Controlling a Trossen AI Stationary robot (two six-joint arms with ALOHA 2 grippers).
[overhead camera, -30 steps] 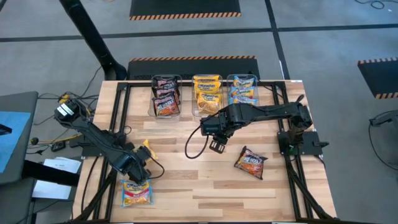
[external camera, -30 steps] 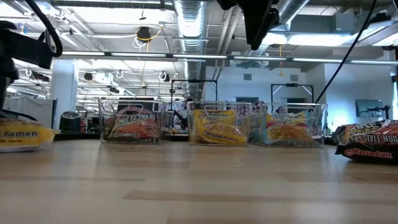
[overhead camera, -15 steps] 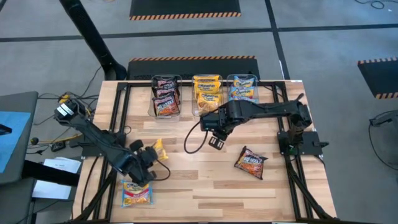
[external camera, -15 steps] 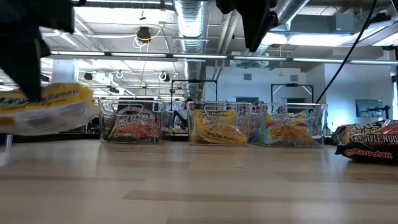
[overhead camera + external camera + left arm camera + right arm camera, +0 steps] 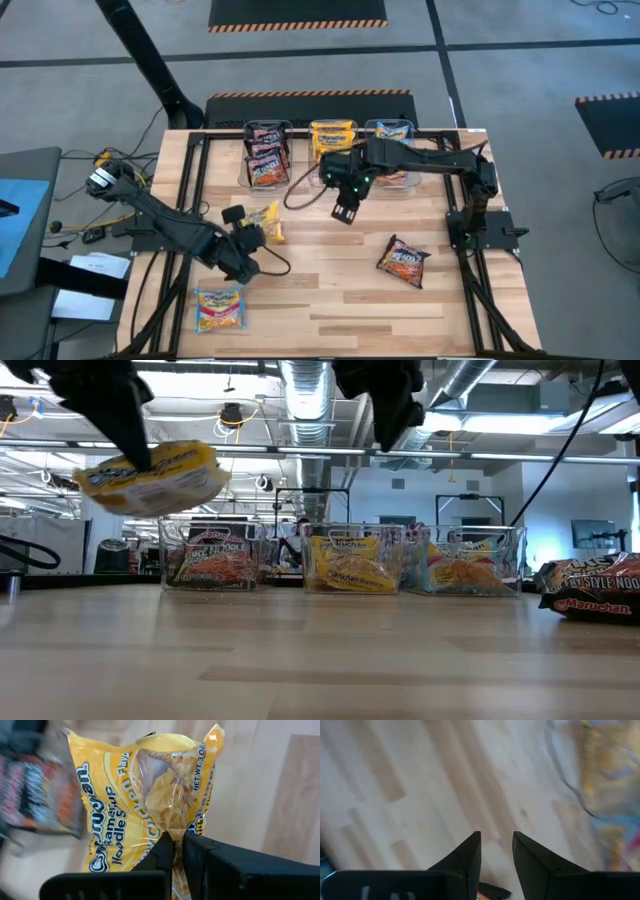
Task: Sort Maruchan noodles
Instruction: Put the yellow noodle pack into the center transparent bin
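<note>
Pale butcher-block planks make up the worktop (image 5: 330, 290) I see from above, framed by black rails. Along its far edge stand three clear plastic tubs (image 5: 267, 160), one with dark red-black packets, one with yellow, one with blue-yellow. I count two loose packets lying on the wood: a crinkly dark red-black packet (image 5: 404, 262) on the right and a blue-yellow packet with pink (image 5: 220, 309) at the near left. My left gripper (image 5: 255, 228) holds a third, the yellow chicken ramen packet (image 5: 268, 222), left of centre above the wood. My right gripper (image 5: 343, 212) hangs just in front of the yellow tub.

From table height, the yellow packet (image 5: 152, 477) hangs well clear of the worktop, puffy and wrinkled, left of the three tubs (image 5: 348, 561). The dark packet (image 5: 592, 590) lies at the far right.

Through the left wrist camera, the jaws are clenched on the body of the glossy yellow packet (image 5: 135, 805), whose clear window shows the pale noodle block.

Through the right wrist camera, the right jaws stand parted with nothing between them, over bare wood.
</note>
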